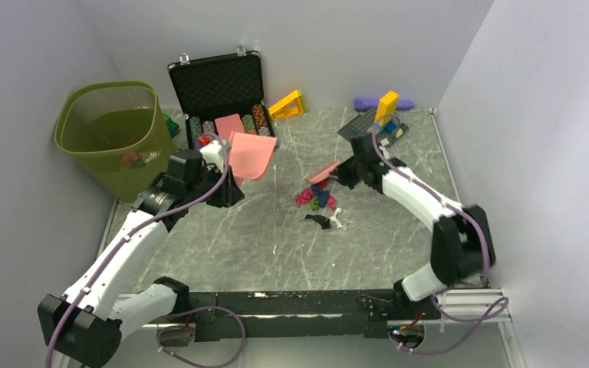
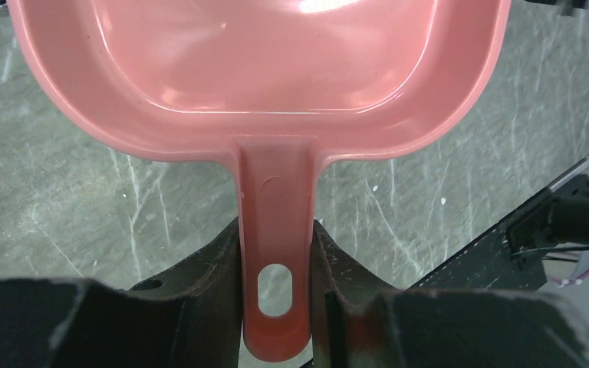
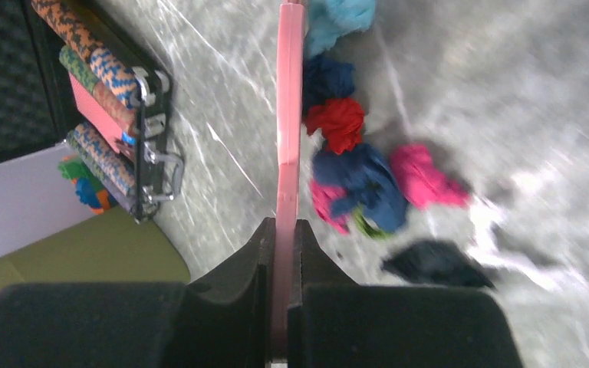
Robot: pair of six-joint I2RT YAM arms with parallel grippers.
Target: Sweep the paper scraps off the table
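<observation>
My left fingers [image 2: 207,284] pinch the dustpan [image 2: 261,100], right fingers [image 3: 245,264] the scraper [image 3: 288,115]; a hasty stroke could scatter paper scraps [image 3: 364,180].

worktop [image 1: 222,245]: grey-green marble, white veins | centre: paper scraps [image 1: 316,198] clustered | far left: open black case [image 1: 222,92] | far right: studded baseplate [image 1: 359,126]

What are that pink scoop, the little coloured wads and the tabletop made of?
The pink scoop looks like moulded plastic: glossy, with light glare and a punched hang hole. The paper scraps look like crumpled paper or tissue: matte, with creased folds. The table is a marble-look grey-green surface with white veins; real stone or printed laminate, I cannot tell.
</observation>
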